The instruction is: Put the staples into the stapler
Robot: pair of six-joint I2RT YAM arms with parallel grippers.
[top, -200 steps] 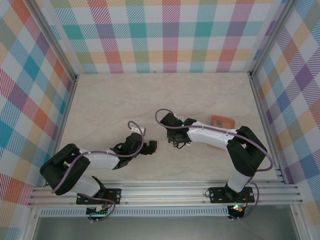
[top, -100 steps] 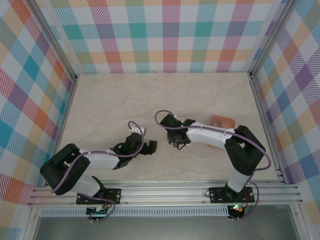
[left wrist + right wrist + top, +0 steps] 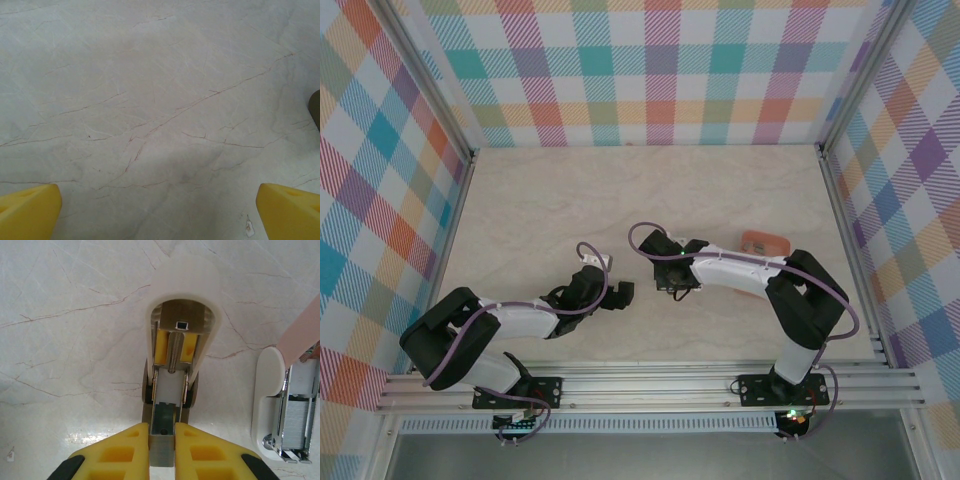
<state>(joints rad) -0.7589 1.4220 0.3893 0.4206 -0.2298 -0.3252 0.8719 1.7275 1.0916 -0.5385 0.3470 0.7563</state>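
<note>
On the tabletop [image 3: 75, 290], the stapler [image 3: 182, 270] is clamped by its rail in the right hand [image 3: 161, 440]; left hand [image 3: 160, 210] wide. The staples [image 3: 296, 412] judged light, brittle: to be pinched mid-strip.

A pale, marble-veined table [image 3: 570, 200] is boxed in by bright plaid walls [image 3: 660, 70], with a silver metal rail [image 3: 650, 385] along the bottom edge. A small salmon-orange tray [image 3: 767, 240] sits right of centre. In the left wrist view a tiny white fleck [image 3: 248, 228] lies at lower right.
</note>
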